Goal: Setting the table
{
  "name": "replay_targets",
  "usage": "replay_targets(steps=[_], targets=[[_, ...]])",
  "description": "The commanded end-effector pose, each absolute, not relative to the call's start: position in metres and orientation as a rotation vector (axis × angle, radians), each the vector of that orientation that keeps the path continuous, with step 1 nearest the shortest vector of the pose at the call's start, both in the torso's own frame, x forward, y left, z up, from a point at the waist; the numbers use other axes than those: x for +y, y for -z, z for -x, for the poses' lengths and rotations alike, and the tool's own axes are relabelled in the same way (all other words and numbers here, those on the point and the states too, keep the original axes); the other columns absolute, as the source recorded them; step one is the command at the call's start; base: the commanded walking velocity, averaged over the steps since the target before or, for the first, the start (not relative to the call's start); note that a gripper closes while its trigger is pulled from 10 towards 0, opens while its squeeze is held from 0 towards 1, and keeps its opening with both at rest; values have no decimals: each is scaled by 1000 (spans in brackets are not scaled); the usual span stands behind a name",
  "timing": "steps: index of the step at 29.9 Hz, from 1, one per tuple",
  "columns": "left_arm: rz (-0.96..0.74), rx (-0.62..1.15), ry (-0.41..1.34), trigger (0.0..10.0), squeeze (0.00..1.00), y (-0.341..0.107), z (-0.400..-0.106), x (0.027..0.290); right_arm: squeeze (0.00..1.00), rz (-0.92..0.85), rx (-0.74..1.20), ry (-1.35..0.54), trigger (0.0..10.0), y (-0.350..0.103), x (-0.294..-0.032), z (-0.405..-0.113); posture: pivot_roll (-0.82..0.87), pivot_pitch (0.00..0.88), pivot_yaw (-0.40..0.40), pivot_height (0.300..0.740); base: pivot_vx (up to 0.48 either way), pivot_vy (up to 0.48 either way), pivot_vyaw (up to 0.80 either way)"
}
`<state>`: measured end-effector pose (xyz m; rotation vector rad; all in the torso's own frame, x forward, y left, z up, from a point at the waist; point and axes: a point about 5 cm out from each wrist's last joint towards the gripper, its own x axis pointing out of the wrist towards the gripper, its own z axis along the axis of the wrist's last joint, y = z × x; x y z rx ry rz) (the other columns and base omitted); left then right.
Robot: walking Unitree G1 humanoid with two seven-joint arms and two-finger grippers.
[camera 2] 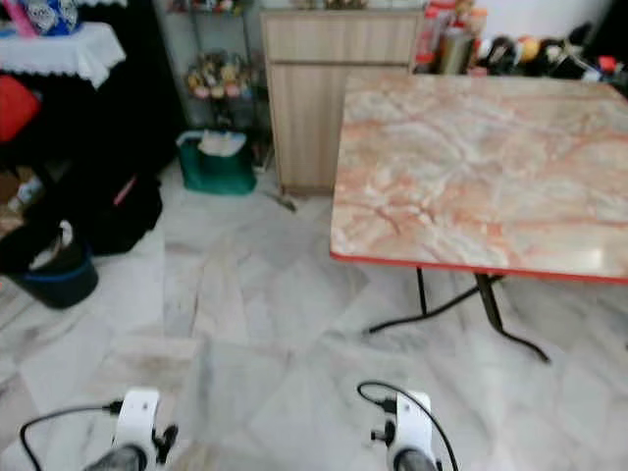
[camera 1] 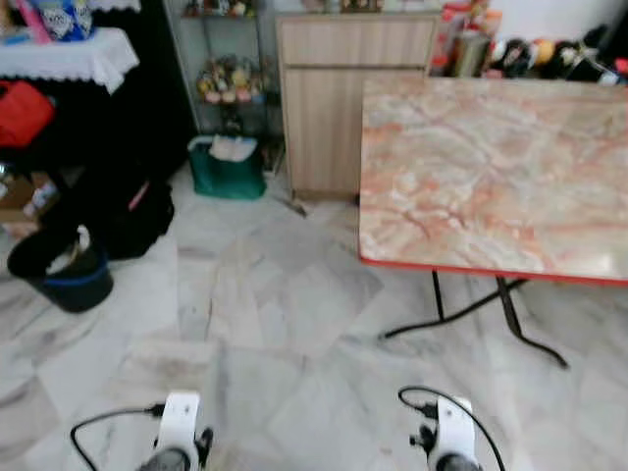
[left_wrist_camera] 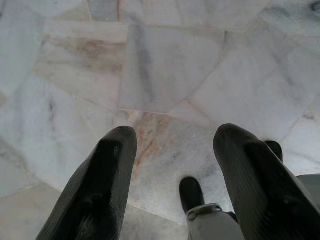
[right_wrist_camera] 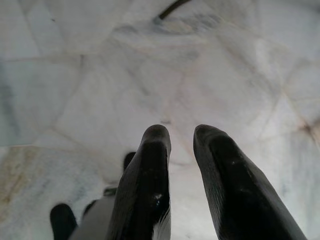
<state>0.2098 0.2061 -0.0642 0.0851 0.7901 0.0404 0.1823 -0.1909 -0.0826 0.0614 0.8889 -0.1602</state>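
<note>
Left eye view has the marble-topped table (camera 1: 491,177) far right, top bare, while the wrist views show the left gripper (left_wrist_camera: 172,145) fingers wide, the right gripper (right_wrist_camera: 182,137) fingers narrow, both empty above the floor (camera 1: 275,324).

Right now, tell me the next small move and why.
Probably step forward and to the right, toward the table. Its marble top looks bare, and it stands ahead on the robot's right. The left pincer and the right pincer hang open over the floor, holding nothing to set down.
</note>
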Motion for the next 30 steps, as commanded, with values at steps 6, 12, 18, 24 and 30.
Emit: replay_targets(steps=[6,12,18,24,30], targets=[[-106,807,-56,10000,0,66,-205,214,0,-81,905,169,10000,85,-190,-178,-23,77,3,740,0,-221,0],[-105,810,-62,10000,0,67,-203,215,0,-91,922,173,10000,86,-191,-177,-21,83,-5,740,0,-407,-263],[-100,809,-64,10000,0,67,-202,214,0,-76,909,169,10000,85,-194,-178,-23,84,-10,740,0,-480,-245],[-93,804,-62,10000,0,67,-203,212,0,-77,911,176,10000,84,-197,-178,-23,88,-13,740,0,-480,0],[-89,803,-62,10000,0,67,-203,211,0,-73,926,173,10000,86,-197,-176,-24,88,-14,740,0,-480,-454]])
